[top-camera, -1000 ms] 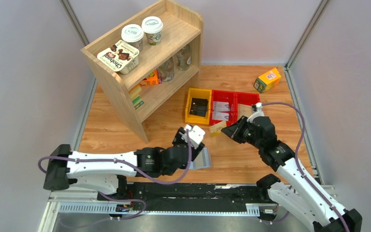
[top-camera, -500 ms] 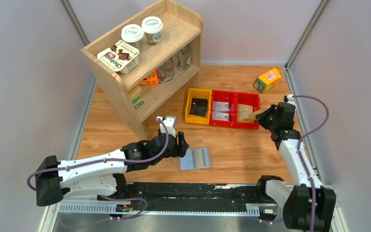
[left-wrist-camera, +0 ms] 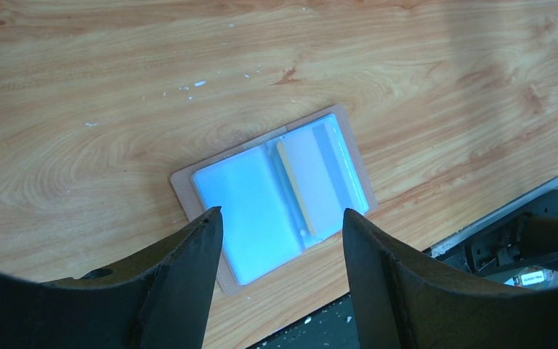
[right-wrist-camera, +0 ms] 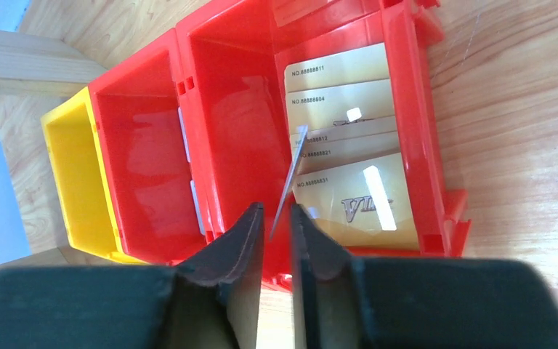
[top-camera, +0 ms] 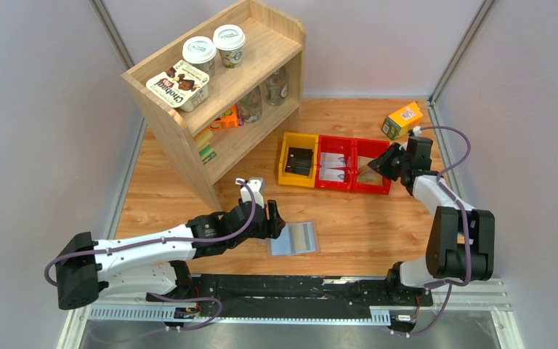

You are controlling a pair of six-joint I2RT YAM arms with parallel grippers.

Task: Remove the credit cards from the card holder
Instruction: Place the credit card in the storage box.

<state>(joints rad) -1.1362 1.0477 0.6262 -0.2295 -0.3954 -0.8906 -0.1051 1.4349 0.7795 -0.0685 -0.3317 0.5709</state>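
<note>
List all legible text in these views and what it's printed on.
"NO 88888811": farthest gold card in the red bin
"NO 88888804": second gold card
"NO 88888821": fourth gold card
"NO 88888831" and "VI", rest lost in glare: nearest gold card
"Chobani": yogurt pack on the shelf
The third gold card has its number partly hidden; cup lids and orange box label too small.
</note>
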